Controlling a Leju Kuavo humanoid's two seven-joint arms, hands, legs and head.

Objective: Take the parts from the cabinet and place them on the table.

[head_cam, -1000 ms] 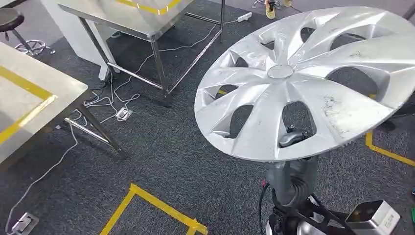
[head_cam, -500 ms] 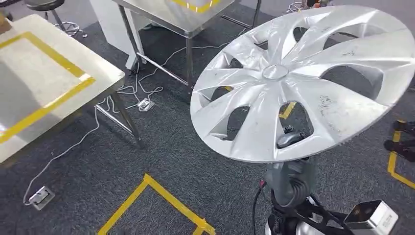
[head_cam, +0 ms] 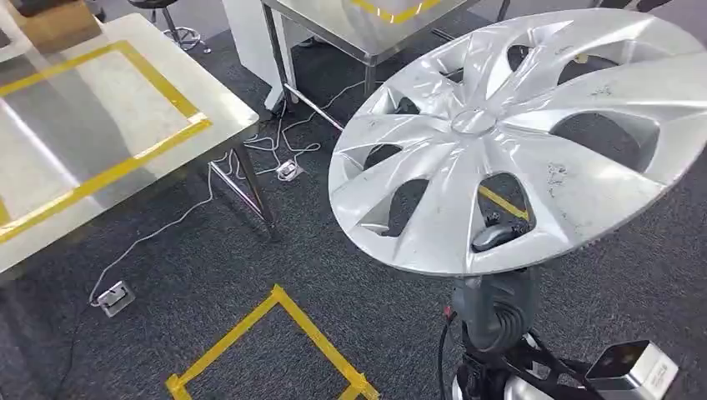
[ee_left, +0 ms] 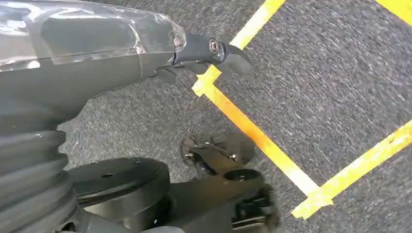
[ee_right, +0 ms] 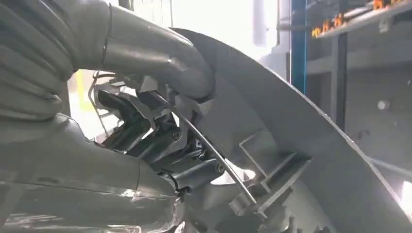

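Right hand [head_cam: 498,236] grips the round silver plastic wheel cover [head_cam: 534,133] by its rim, a fingertip through one opening; cover held tilted above grey carpet [head_cam: 275,250]. Left hand [ee_left: 214,51] hangs over the carpet, fingers apart, holding nothing. Yellow-taped steel table [head_cam: 108,125] further left.

From the head view we look forward and steeply down across the round silver plastic wheel cover [head_cam: 517,142] to dark grey carpet [head_cam: 275,267] and a yellow tape square [head_cam: 275,346]. Our left wrist view hangs close above that same carpet and yellow tape [ee_left: 252,131]. Our right wrist view sits tight against the cover's grey underside [ee_right: 311,141], shared with the head view.
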